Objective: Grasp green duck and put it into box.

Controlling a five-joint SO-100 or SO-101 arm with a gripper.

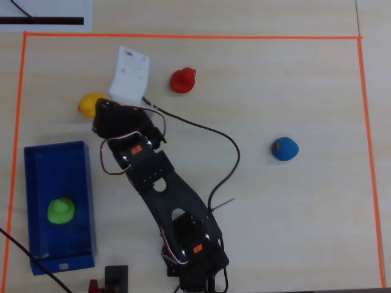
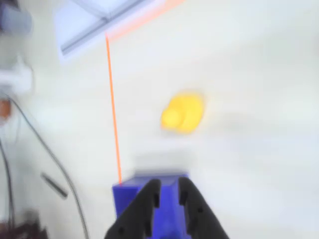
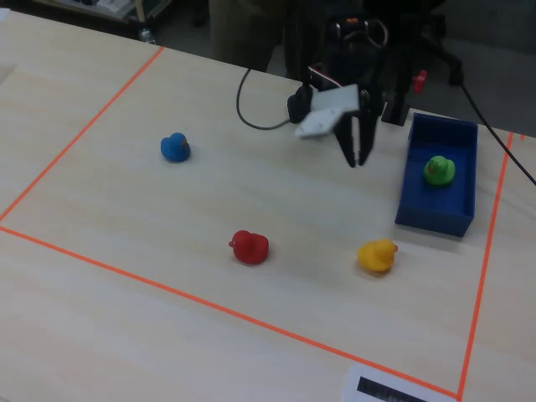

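Left to right in the overhead view: blue box (image 1: 36,177) at left edge of the taped area, green duck (image 1: 62,210) already lying inside it, toward the lower half. So the task's thing is in the box; judged from this, placement looks done and the step in hand is clearing away from the box.

Gripper (image 3: 358,161) hangs above the table just left of the box in the fixed view, fingers pointing down, close together with a thin slit between, nothing held. Wrist view agrees: two dark fingers (image 2: 149,199) nearly together, empty, box corner showing behind them. Call it closed on nothing.

Doing the retreat well: lift straight up first, stay clear of the box wall, and don't swing low toward the yellow duck (image 1: 90,104), which sits near the arm's head in the overhead view. The cable (image 1: 214,131) loops across the table right of the arm; keep it from dragging on the ducks.

Further right: red duck (image 1: 182,80) near the top, blue duck (image 1: 285,148) well apart at right, both untouched, inside the orange tape border (image 1: 363,152).

Hard to make out:
- Overhead view: the arm's body covers the gripper tips, and the yellow duck is partly under it.
- Wrist view is heavily blurred; the box is only a cut-off corner, green duck not in it.
- Fixed view: arm base is lost in dark clutter at top.
- Height of fingertips above table is hard to judge exactly, but they are well clear of it.
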